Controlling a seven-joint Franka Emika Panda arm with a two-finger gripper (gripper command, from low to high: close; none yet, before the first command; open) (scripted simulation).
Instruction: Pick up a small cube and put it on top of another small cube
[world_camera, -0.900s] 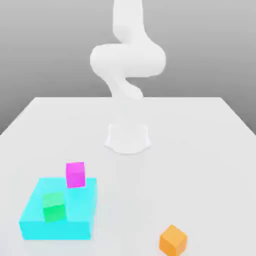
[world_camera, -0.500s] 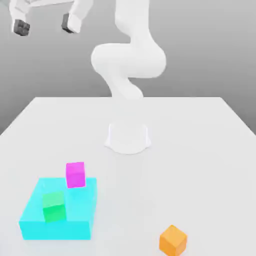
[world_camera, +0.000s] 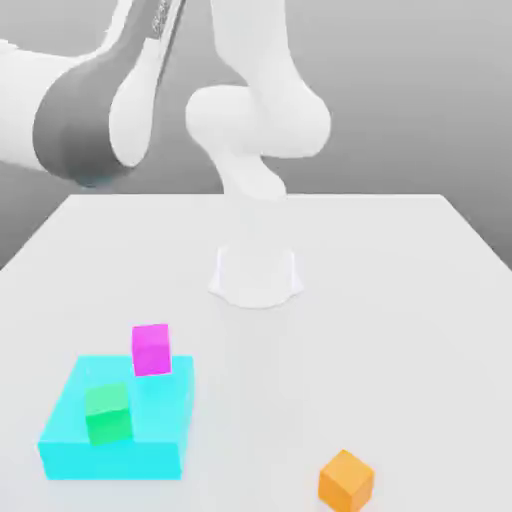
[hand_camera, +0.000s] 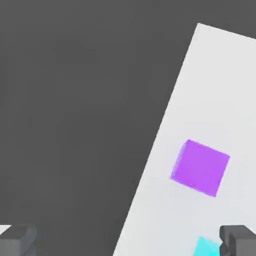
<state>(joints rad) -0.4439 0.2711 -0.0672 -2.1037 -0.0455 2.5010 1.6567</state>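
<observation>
One tool, fingers wide apart, nothing between them; one white arm standing on the bench; one cyan block, at the exterior view's left, bearing a green cube by its front edge and a magenta cube toward the back; one orange cube, apart, at the exterior view's right; one purple cube, near a bench edge.

Can see a broad, low, bright cyan block lying flat toward the exterior view's left on a plain white surface, with a shaded grey backdrop behind and dark grey floor past the surface's straight edge in the hand view.
</observation>
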